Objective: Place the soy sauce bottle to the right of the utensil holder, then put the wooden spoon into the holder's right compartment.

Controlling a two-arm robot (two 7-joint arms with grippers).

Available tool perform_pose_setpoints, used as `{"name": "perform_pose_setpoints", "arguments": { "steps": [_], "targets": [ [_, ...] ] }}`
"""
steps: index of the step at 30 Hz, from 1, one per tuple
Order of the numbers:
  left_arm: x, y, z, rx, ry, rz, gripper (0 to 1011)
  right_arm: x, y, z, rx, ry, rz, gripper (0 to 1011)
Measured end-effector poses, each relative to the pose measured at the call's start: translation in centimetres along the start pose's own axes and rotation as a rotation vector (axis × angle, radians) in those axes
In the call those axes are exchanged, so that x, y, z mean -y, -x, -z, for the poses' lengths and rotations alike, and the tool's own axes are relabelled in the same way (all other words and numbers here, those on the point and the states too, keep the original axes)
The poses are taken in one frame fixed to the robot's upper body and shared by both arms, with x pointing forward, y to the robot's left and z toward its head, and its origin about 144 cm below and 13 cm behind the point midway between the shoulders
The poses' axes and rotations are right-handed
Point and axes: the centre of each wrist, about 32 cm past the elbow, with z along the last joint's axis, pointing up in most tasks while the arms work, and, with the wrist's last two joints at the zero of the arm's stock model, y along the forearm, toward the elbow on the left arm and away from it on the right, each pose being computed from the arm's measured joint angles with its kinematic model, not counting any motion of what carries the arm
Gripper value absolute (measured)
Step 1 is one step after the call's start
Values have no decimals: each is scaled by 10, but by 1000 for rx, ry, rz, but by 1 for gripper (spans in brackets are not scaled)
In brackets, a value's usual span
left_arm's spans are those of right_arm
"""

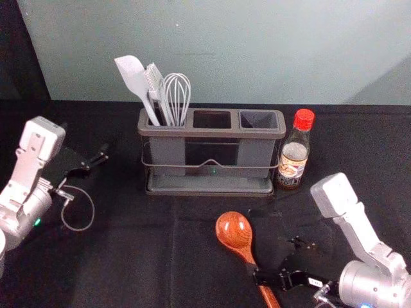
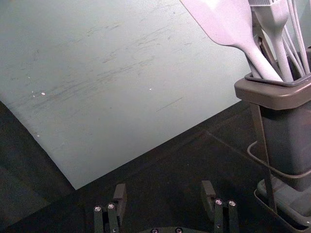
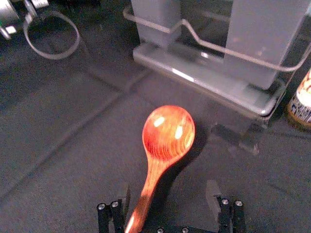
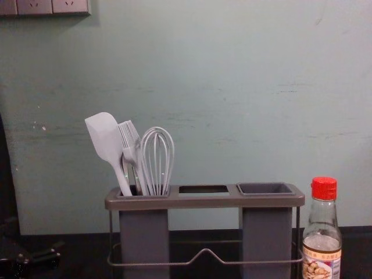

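Observation:
The utensil holder (image 1: 212,183) has utensils in its left compartment; its right compartment (image 1: 259,120) looks empty. Upright and close beside the holder's right end is the soy sauce bottle (image 1: 294,157), red-capped, also in the chest view (image 4: 323,232). The wooden spoon (image 1: 235,232) lies on the table before the holder, bowl toward it. My right gripper (image 1: 276,258) is low over the spoon's handle; in its wrist view the right gripper (image 3: 169,200) is open, the handle between its fingers, nearer one. My left gripper (image 1: 85,144), parked left of the holder, stands open in its wrist view (image 2: 164,194).
A white spatula (image 4: 106,139), a brush (image 4: 131,142) and a whisk (image 4: 157,157) rise above the holder's left compartment. A pale green wall (image 1: 231,51) stands behind the black-covered table (image 1: 128,256). A cable loop (image 1: 94,208) hangs by the left arm.

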Motion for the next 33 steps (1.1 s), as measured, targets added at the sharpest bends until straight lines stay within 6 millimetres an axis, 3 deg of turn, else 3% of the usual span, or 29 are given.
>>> {"name": "perform_pose_setpoints", "arguments": {
  "steps": [14,33],
  "targets": [
    [0,0,0,0,0,0,1005,-10,13,-37,80,113,41,1004],
    [0,0,0,0,0,0,1005,-50,9,-78,69,183,43,1004]
  ]
}}
